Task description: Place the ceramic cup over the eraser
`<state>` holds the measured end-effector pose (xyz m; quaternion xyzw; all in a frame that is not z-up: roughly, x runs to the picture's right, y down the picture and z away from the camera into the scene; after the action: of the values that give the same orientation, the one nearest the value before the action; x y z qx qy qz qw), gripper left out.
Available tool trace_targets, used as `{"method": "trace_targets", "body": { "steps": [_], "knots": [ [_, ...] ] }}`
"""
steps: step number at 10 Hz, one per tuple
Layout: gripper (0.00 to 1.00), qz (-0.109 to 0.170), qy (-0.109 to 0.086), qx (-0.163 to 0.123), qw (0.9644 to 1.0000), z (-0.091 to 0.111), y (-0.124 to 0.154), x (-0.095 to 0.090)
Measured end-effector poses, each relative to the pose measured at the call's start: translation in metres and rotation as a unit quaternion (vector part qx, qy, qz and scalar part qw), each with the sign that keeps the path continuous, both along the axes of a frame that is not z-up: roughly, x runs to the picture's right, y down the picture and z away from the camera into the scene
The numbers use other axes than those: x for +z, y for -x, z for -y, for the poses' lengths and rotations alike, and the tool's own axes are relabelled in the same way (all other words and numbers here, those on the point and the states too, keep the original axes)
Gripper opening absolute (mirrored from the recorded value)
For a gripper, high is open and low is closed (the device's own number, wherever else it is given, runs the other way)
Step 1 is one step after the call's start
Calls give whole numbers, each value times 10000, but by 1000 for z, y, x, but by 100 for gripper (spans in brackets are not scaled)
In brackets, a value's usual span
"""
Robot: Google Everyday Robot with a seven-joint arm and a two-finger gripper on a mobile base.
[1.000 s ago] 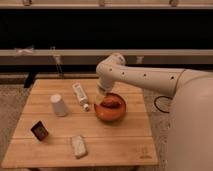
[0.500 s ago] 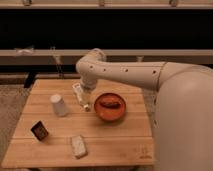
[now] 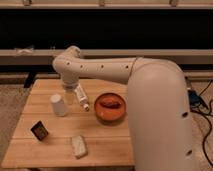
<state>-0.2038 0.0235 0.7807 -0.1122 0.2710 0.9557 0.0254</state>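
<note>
Hovering beside the ceramic cup, the pincer — cannot tell how open — has the white tube alongside.

A big white robot arm reaches across a wooden table. Its gripper hangs well above the back left part of the table, just beside the ceramic cup. The cup stands on the table with its wide end down. A white tube lies on the other side of the gripper. Next to the tube sits an orange bowl with something reddish brown in it. The eraser lies near the front left, apart from the cup. A pale block lies near the front edge.
</note>
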Motion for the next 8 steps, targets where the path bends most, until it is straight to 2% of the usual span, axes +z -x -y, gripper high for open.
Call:
{"method": "trace_targets", "body": {
  "steps": [2, 5, 8],
  "knots": [
    [80, 218, 133, -270, 9993, -9, 32, 6],
    [80, 299, 268, -479, 9980, -18, 54, 22],
    [80, 317, 305, -611, 9972, -21, 69, 35]
  ]
}}
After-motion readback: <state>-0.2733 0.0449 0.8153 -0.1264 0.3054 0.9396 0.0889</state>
